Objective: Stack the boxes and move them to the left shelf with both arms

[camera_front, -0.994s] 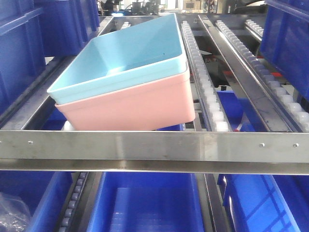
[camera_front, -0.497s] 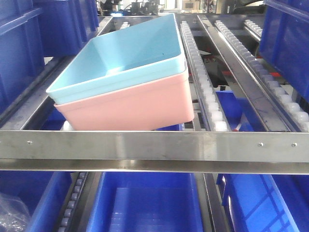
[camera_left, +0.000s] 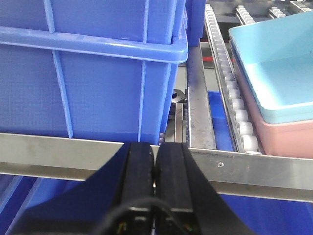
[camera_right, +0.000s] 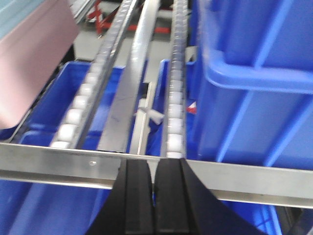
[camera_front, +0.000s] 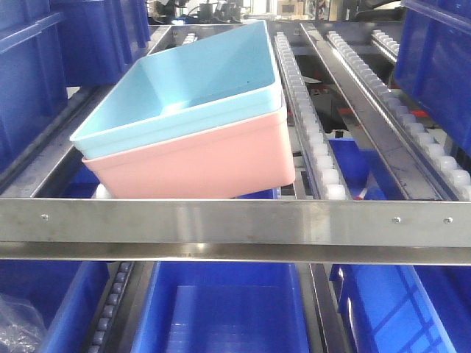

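Note:
The light blue box (camera_front: 199,81) sits nested inside the salmon pink box (camera_front: 206,165), and the pair rests skewed on the roller rails of the left shelf (camera_front: 235,224), just behind its brushed-metal front bar. In the left wrist view the blue box (camera_left: 279,73) and pink box (camera_left: 288,139) lie at the right, past a roller rail. The pink box (camera_right: 29,63) fills the upper left of the right wrist view. My left gripper (camera_left: 155,159) is shut with nothing in it, in front of the bar. My right gripper (camera_right: 153,169) is shut and empty too, also before the bar.
Dark blue ribbed crates flank the shelf on the left (camera_front: 29,81) and right (camera_front: 438,66); one (camera_left: 93,68) looms close ahead of my left gripper, another (camera_right: 259,73) by my right. More blue crates (camera_front: 221,309) sit on the level below. White roller rails (camera_front: 313,125) run away from me.
The whole front view has shifted very slightly; otherwise nothing has visibly moved.

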